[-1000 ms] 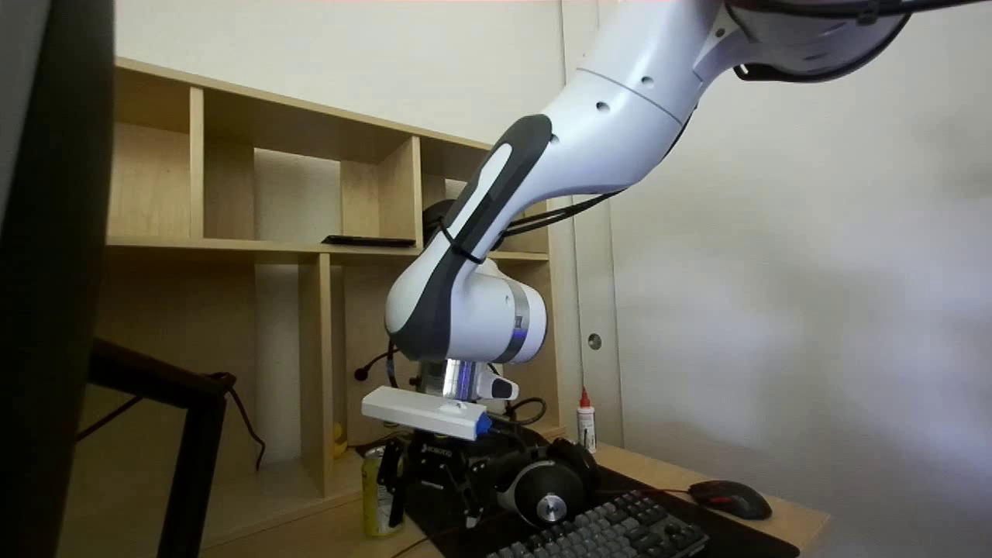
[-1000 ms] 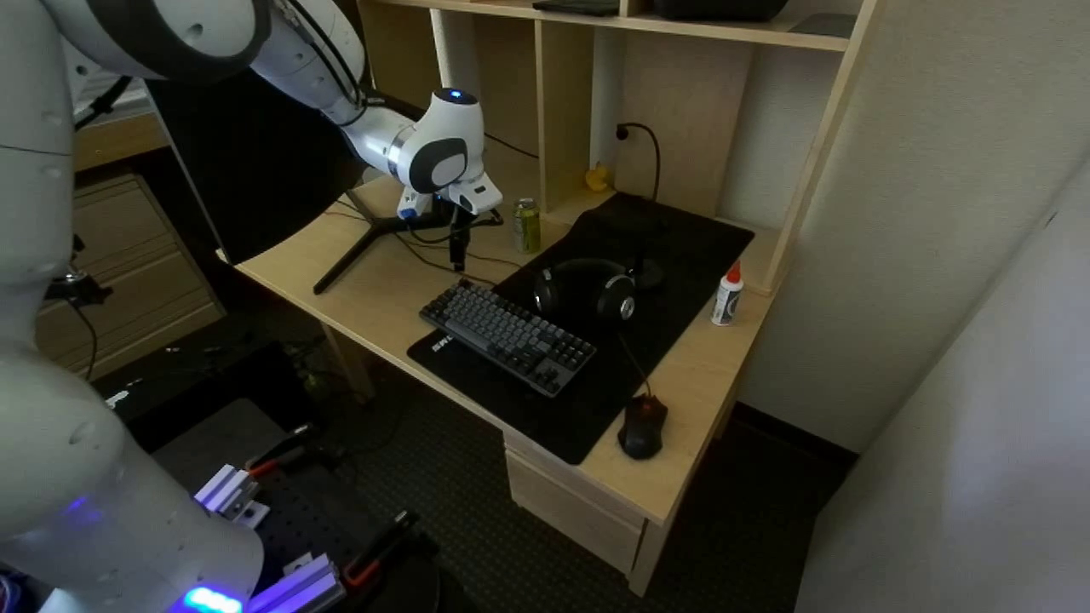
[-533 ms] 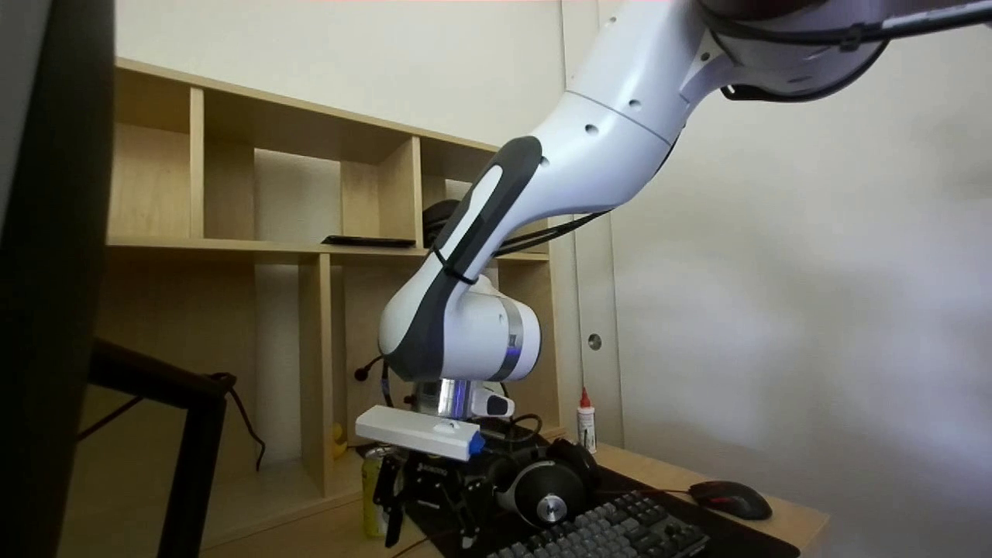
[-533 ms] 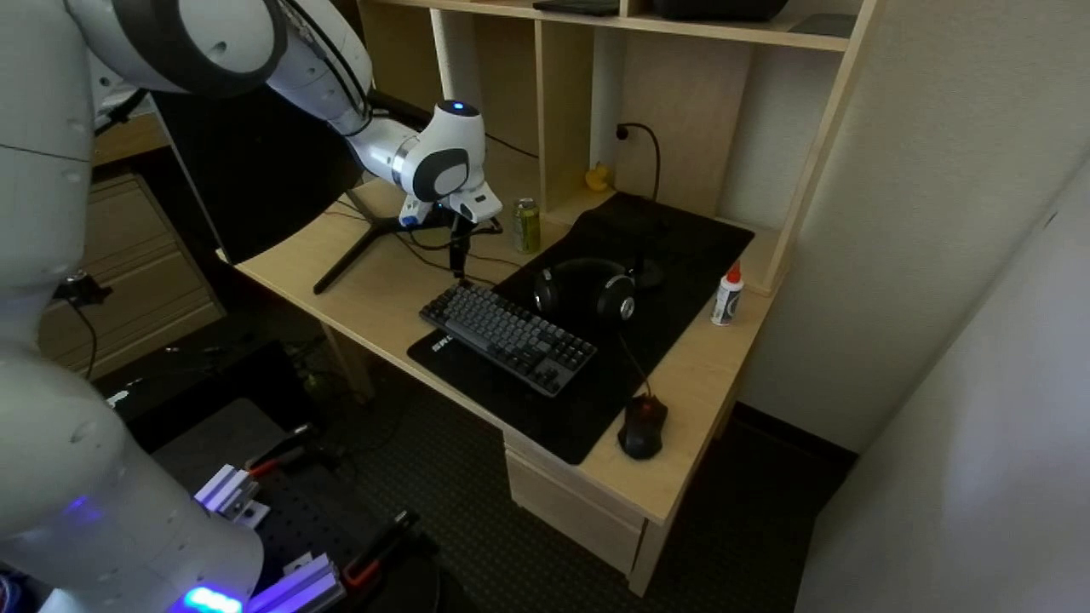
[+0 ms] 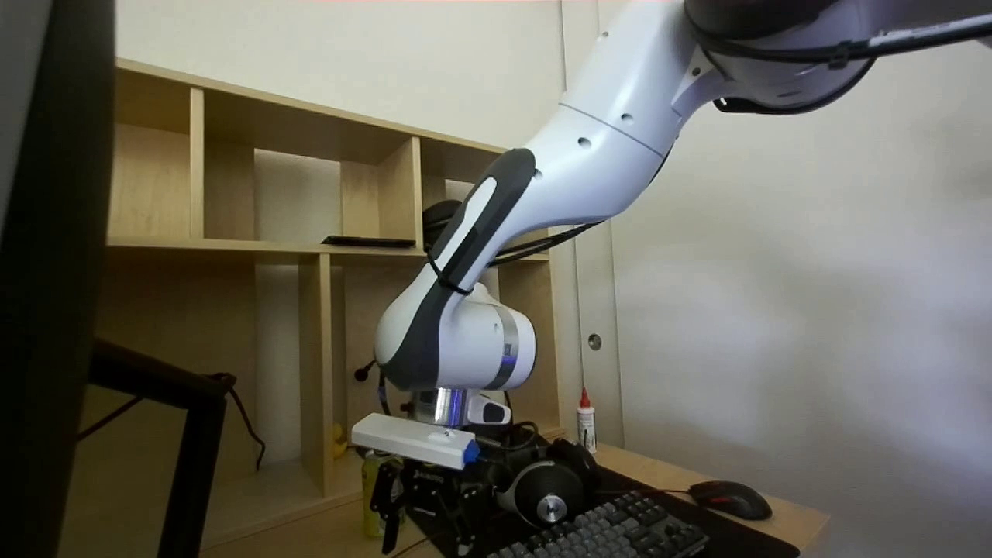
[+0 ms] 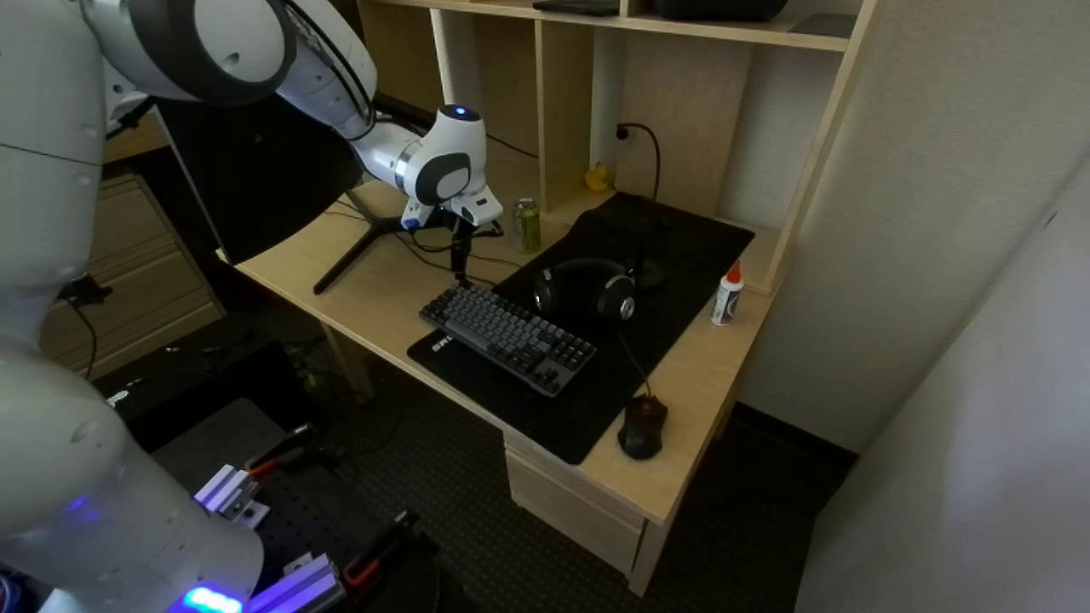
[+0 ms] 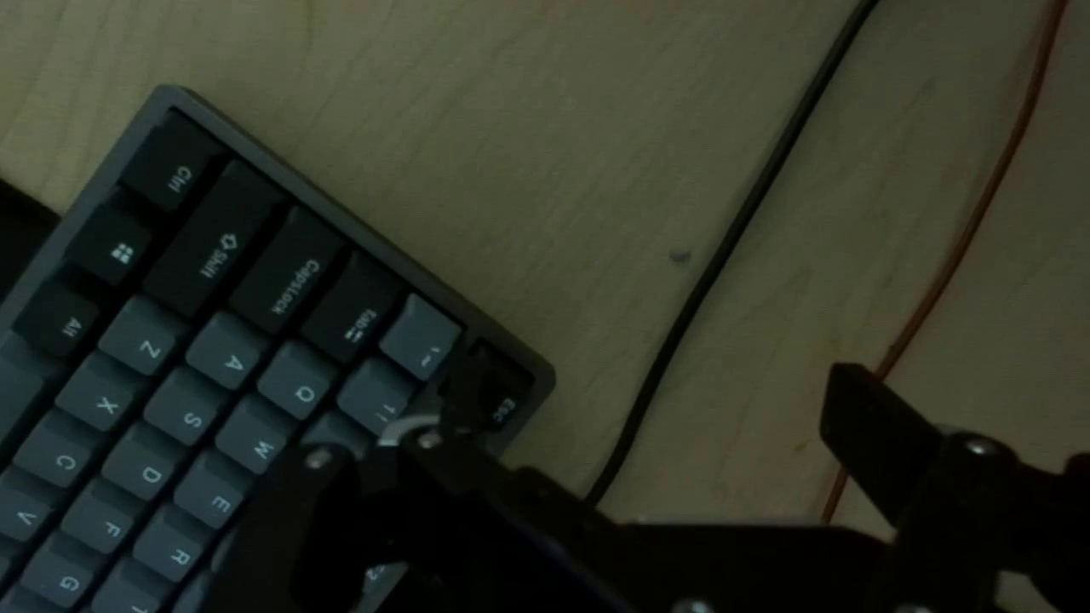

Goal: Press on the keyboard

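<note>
The wooden desk [image 6: 375, 308] looks the same as a second ago in both exterior views, nothing's shifted there. What did change is the Panda arm [image 5: 577, 167], it's come down lower. On the black desk mat [image 6: 588, 417] the computer keyboard [image 6: 511, 335] hasn't budged: most of it lies on the mat, with one end sticking out past the edge. The Robotiq gripper [image 7: 660, 387] is now right down at that end, jaws spread wide, holding nothing, just bare wood and a black cable [image 7: 724, 254] showing in the gap. In the wrist view one fingertip [image 7: 468, 390] sits over the Esc key [image 7: 513, 393] and hides part of it. Can't tell if it's actually touching or just above. Imo that means the lining-up is pretty much done and the press itself is next; probably a bit more straight down does it, but that key's on the very corner, so any drift could slip off.
</note>
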Tool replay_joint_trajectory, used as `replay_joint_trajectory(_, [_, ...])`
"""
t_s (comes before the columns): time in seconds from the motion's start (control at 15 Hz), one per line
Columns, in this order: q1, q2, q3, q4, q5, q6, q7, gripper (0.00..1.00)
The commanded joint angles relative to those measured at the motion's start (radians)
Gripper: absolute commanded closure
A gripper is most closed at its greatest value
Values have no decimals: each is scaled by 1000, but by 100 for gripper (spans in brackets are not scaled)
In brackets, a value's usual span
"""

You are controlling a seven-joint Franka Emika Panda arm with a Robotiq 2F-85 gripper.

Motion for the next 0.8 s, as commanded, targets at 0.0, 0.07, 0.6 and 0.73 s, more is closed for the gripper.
replay_joint_trajectory(0.0, [-10,52,3,46,21,3,-7,0])
replay_joint_trajectory(0.07, [-12,66,3,55,21,9,-11,0])
replay_joint_trajectory(0.6, [-10,37,2,39,15,31,-24,0])
replay_joint_trajectory(0.73, [-22,-18,16,0,26,50,-50,0])
